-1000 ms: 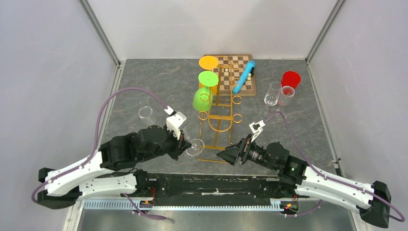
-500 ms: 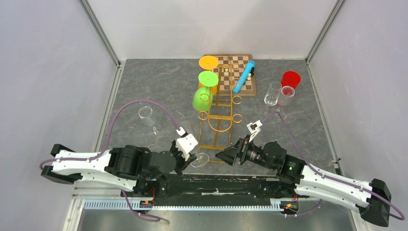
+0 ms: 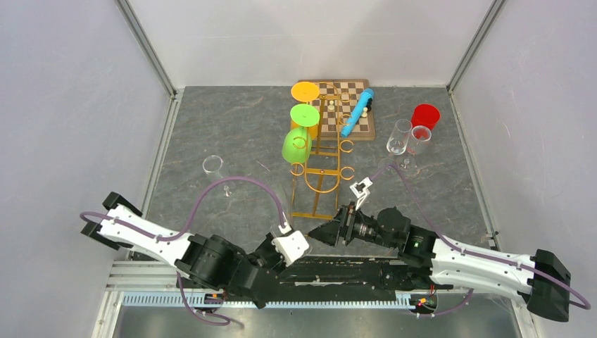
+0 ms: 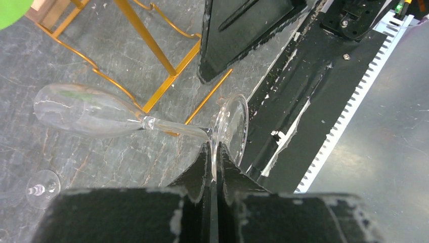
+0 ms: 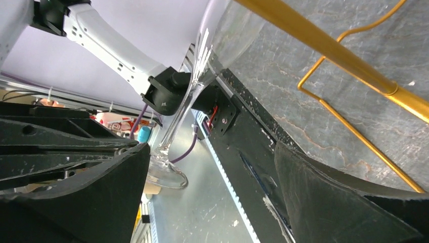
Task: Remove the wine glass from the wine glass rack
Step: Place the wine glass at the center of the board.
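The left gripper (image 4: pixel 212 152) is pinched tight on the rim of the foot of the clear wine glass (image 4: pixel 174 126). The glass lies on its side above the tabletop, off the hooks, at the near end of the gold wine glass rack (image 3: pixel 325 169). Its bowl is close to the rack's base wire. The right gripper (image 5: pixel 212 148) hangs just right of it, low over the near edge, with its fingers spread wide and nothing between them.

On the rack's left side hang a green glass (image 3: pixel 296 144), then farther back a lime glass foot (image 3: pixel 305 114) and an orange glass foot (image 3: pixel 305 90). A clear stemmed glass (image 3: pixel 212 167) stands alone on the left of the table. On the right, a tall clear glass (image 3: pixel 400 136) and a small glass (image 3: pixel 421 134) stand together just near of a red cup (image 3: pixel 425 115). The small glass shows red, but I cannot tell whether that is liquid or the cup behind it. A wooden chessboard (image 3: pixel 350 130) lies behind the rack with a few pale pieces and a blue tube (image 3: pixel 357 113) on it.

The tabletop (image 3: pixel 225 127) is dark grey and stone-patterned. Plain pale walls (image 3: pixel 303 35) close it in on the left, far and right sides.
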Motion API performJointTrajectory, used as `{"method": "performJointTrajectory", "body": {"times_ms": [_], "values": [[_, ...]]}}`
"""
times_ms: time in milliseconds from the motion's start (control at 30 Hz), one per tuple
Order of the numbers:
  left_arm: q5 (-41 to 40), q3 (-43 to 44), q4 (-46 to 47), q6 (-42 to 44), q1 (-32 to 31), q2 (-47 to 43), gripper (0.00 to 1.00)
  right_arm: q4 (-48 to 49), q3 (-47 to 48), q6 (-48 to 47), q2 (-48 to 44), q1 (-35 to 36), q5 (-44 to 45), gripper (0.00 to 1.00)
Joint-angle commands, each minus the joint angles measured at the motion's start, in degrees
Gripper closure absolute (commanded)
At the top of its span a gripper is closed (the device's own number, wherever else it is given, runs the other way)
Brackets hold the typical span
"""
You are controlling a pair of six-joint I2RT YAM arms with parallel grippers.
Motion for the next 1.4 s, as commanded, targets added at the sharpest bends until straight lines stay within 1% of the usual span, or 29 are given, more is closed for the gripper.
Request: {"method": "performJointTrajectory", "body": {"times_ms": [0,367,667,1033,1100,1167,1367], "values": [[-8.4,2.9,0.3,-5.2,-3.0,1.2,0.98,4.3,2.7,1.8,2.5,1.6,-0.9,0.05],[-11.7,4.5,-0.4,-7.8,-7.8,6.8,0.98,9.5,1.4,4.2,5.0,4.6,0.4,0.10],[-11.4,5.6,0.0,-6.7,-8.7,9.1,0.98,12.7,1.9,5.2,8.2,7.1,0.3,0.17],[-10.3,7.5,1.3,-4.4,-9.7,11.9,0.98,17.0,2.3,6.0,12.0,9.4,0.0,0.30],[-10.2,7.4,1.6,-4.4,-9.8,12.1,0.98,17.3,2.4,6.0,12.4,9.7,-0.1,0.34],[-10.2,7.3,1.7,-4.7,-10.0,12.1,0.98,17.8,2.5,6.1,12.8,9.9,-0.2,0.40],[-10.2,7.5,2.8,-4.0,-10.5,12.0,0.98,19.2,2.8,6.4,14.2,10.3,-1.1,0.51]]}}
